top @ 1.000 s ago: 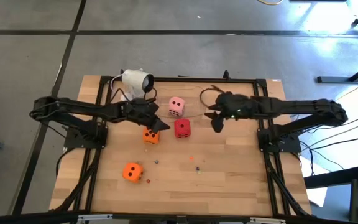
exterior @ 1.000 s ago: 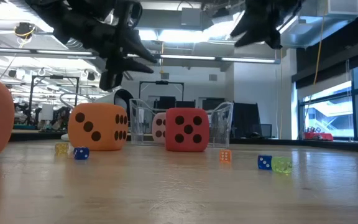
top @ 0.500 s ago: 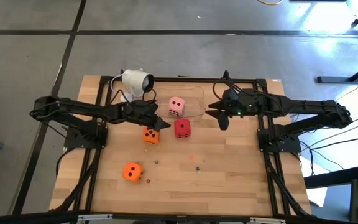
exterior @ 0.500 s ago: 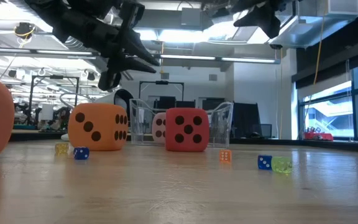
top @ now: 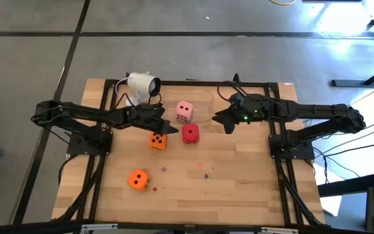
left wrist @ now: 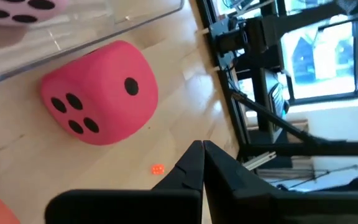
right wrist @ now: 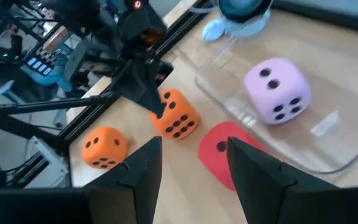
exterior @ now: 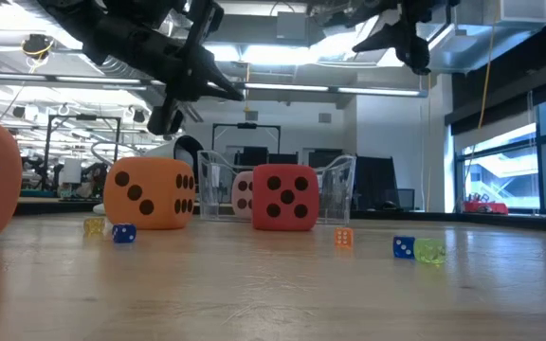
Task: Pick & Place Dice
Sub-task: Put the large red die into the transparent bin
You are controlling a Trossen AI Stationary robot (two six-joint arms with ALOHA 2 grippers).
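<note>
Four soft dice show. The pale pink die (top: 184,111) (right wrist: 275,90) lies inside a clear tray (top: 203,104). The red die (top: 190,134) (left wrist: 101,93) rests on the table just in front of the tray. One orange die (top: 158,141) (exterior: 150,193) sits left of the red one, and the other (top: 138,179) lies nearer the near edge. My left gripper (top: 171,132) (left wrist: 201,148) hangs shut in the air between the orange and red dice. My right gripper (top: 223,123) (right wrist: 191,152) hovers open, right of the red die, high above the table.
Tiny coloured dice (exterior: 403,246) are scattered on the wood between the red die and the near edge (top: 203,172). A white camera (top: 141,84) with its cable stands at the far left corner. Black frame rails (top: 274,149) run down both sides of the table.
My right gripper has risen and shifted slightly toward the far edge beside the tray, staying open. My left gripper has kept nearly still above the orange die. No die has moved.
</note>
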